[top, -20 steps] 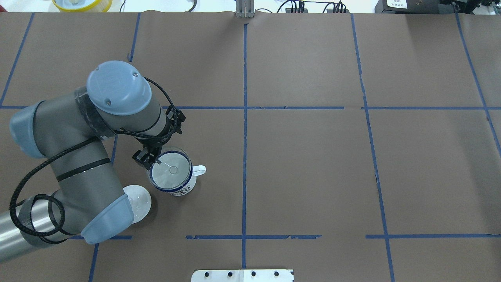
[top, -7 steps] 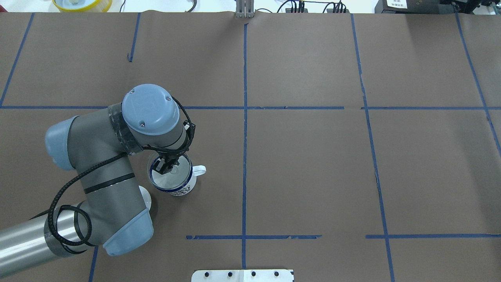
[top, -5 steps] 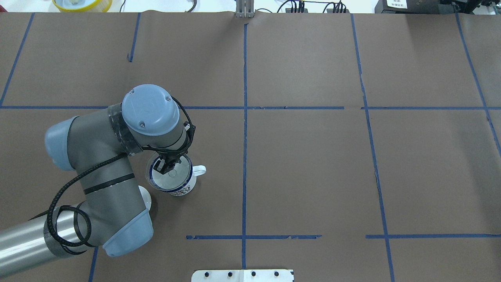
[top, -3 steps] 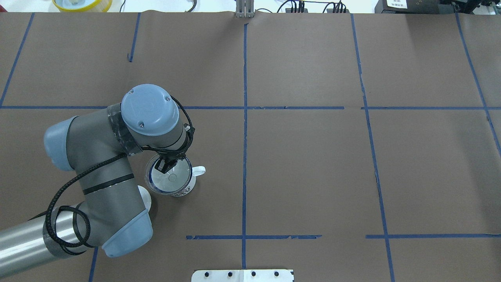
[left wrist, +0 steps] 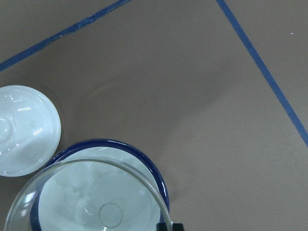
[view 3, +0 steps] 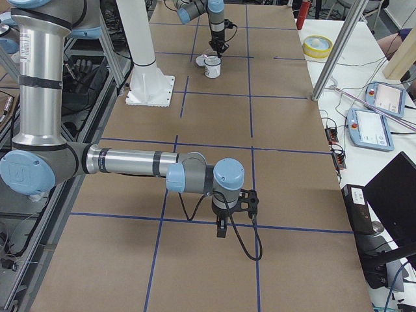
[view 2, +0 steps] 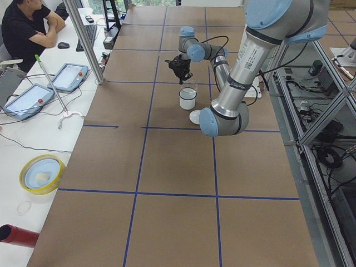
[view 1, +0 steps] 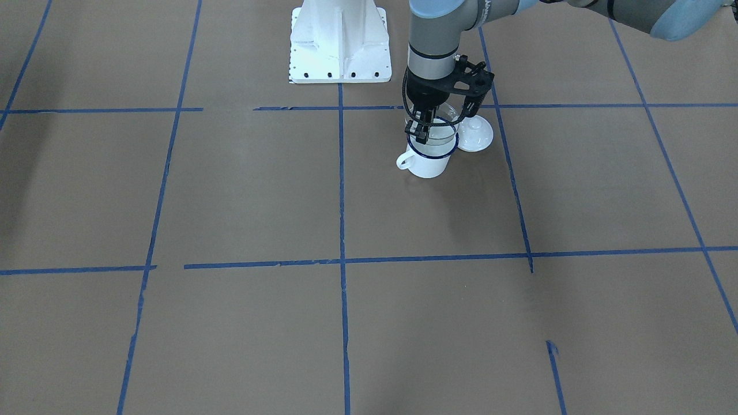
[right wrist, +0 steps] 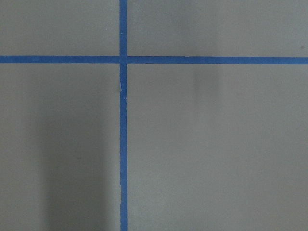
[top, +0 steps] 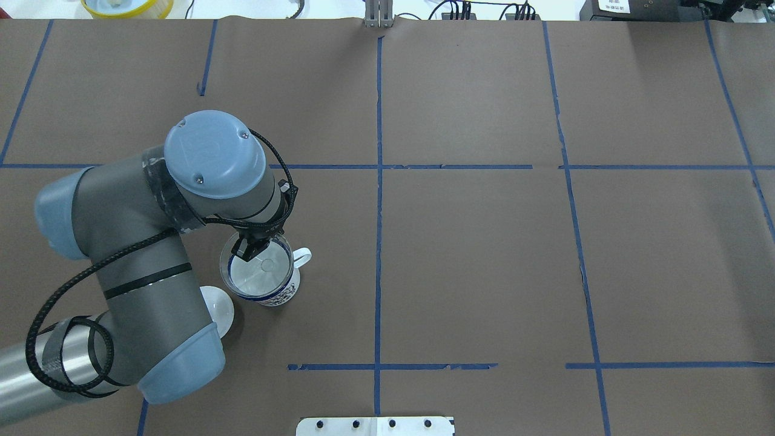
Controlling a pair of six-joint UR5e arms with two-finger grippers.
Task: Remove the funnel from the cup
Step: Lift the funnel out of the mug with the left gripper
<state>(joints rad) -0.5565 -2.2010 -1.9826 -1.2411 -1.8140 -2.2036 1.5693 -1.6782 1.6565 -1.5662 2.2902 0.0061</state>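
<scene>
The white mug (top: 280, 295) with a dark blue rim stands on the brown table, its handle (top: 303, 256) to the right. My left gripper (top: 247, 249) is shut on the far-left rim of the clear funnel (top: 257, 275) and holds it raised just above the mug's mouth. In the left wrist view the funnel's rim (left wrist: 91, 166) sits above the mug's blue rim (left wrist: 153, 163). The front view shows the gripper (view 1: 421, 129), the funnel (view 1: 441, 131) and the mug (view 1: 429, 164). My right gripper (view 3: 221, 229) hangs over bare table far away; it is open.
A round white knobbed lid (top: 219, 309) lies on the table just left of the mug, also in the left wrist view (left wrist: 24, 130). A yellow bowl (top: 127, 6) sits beyond the far-left edge. The white robot base (view 1: 339, 40) stands at the near edge, right of the mug.
My left gripper moved from beside the mug onto the funnel's rim, shut on it and lifted it. The funnel now looks larger and shifted up-left; the mug's handle shifted slightly.
</scene>
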